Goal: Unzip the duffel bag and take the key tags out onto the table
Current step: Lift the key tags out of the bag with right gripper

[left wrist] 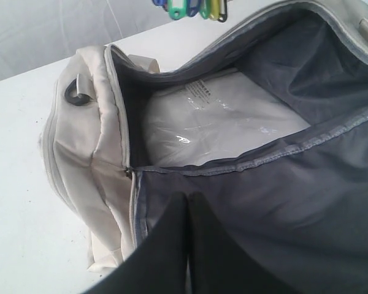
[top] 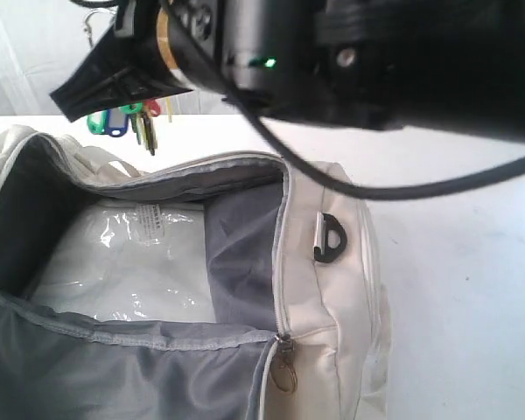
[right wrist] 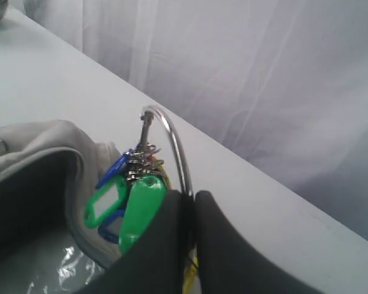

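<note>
The cream duffel bag (top: 332, 289) (left wrist: 80, 153) lies unzipped on the white table (top: 464, 262), its grey lining showing. My right gripper (top: 96, 83) (right wrist: 190, 199) is shut on a large metal ring (right wrist: 172, 141). From that ring hang the key tags (top: 122, 121) (right wrist: 132, 202) (left wrist: 190, 7), in the air above the bag's far rim (right wrist: 43, 138). My left gripper (left wrist: 189, 199) is shut in the air by the near grey flap, holding nothing. It does not show in the exterior view.
A clear plastic packet (top: 122, 262) (left wrist: 214, 116) lies inside the bag. A black D-ring (top: 331, 238) and a metal zipper pull (top: 284, 367) sit on the bag's end. The right arm's black cable (top: 402, 188) loops over the table. A white curtain hangs behind the table.
</note>
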